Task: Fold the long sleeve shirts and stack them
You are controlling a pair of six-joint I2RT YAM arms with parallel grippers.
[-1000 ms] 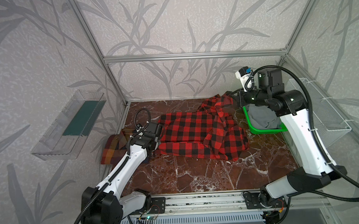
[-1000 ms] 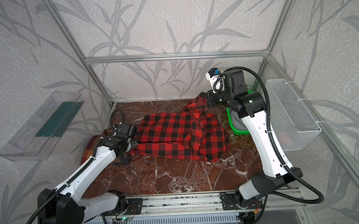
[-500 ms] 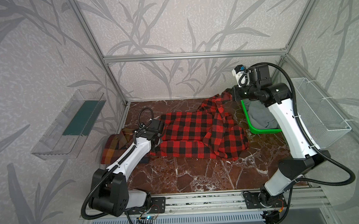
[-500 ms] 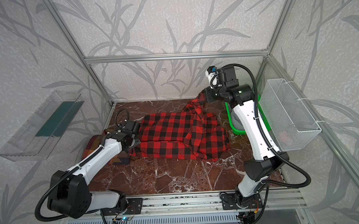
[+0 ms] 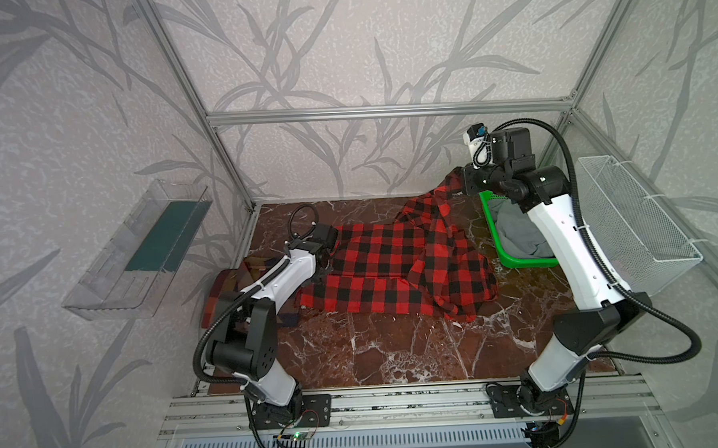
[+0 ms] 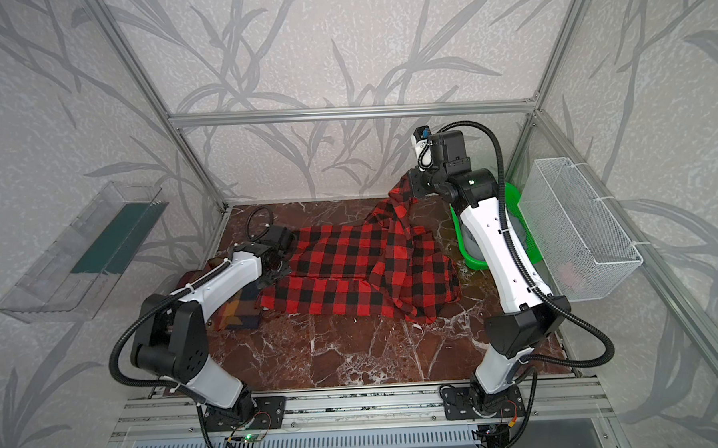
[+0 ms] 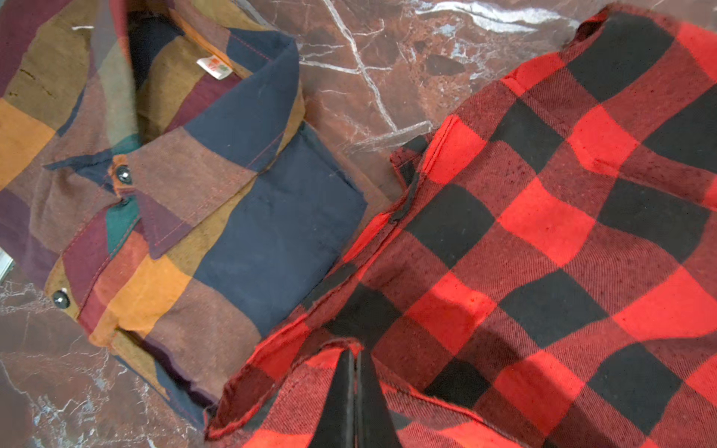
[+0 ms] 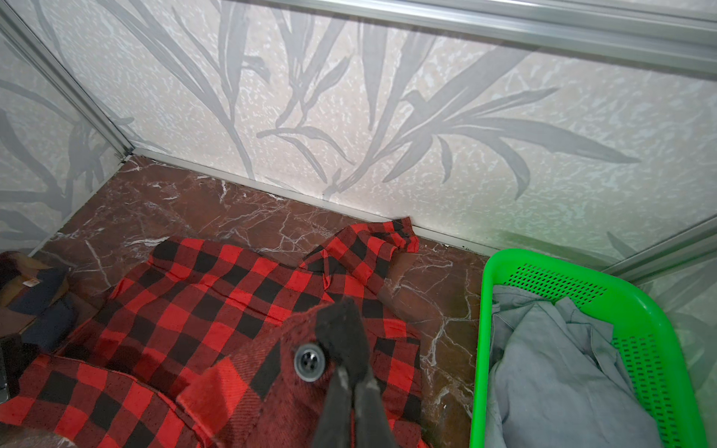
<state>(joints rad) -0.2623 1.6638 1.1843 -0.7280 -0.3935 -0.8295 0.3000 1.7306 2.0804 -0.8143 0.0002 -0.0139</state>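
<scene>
Shirt in hand: the red-and-black shirt (image 5: 392, 269) lies opened out and rumpled across the middle of the table (image 5: 396, 348), with one end lifted toward the back right corner.
Shirt set aside: the plaid shirt (image 7: 174, 194) sits at the table's left edge as a compact folded block, collar up and buttoned. The red-and-black shirt's near edge laps against it.
Left gripper (image 7: 353, 353): your jaws are pinched together on a raised fold of red-and-black cloth, just beside the plaid shirt.
Right gripper (image 8: 345, 322): your jaws are clamped on a buttoned edge of the same shirt, held up off the table near the green basket (image 8: 582, 267).
Done: by the look of it, one shirt is folded and parked.
Left to do: you have the second shirt only stretched between both arms. It needs flattening, its sleeves brought in, folding, then placing on the plaid shirt.
Beyond: a grey garment (image 8: 562, 368) lies heaped in the green basket. You cannot tell from here whether it is another shirt for the stack.
</scene>
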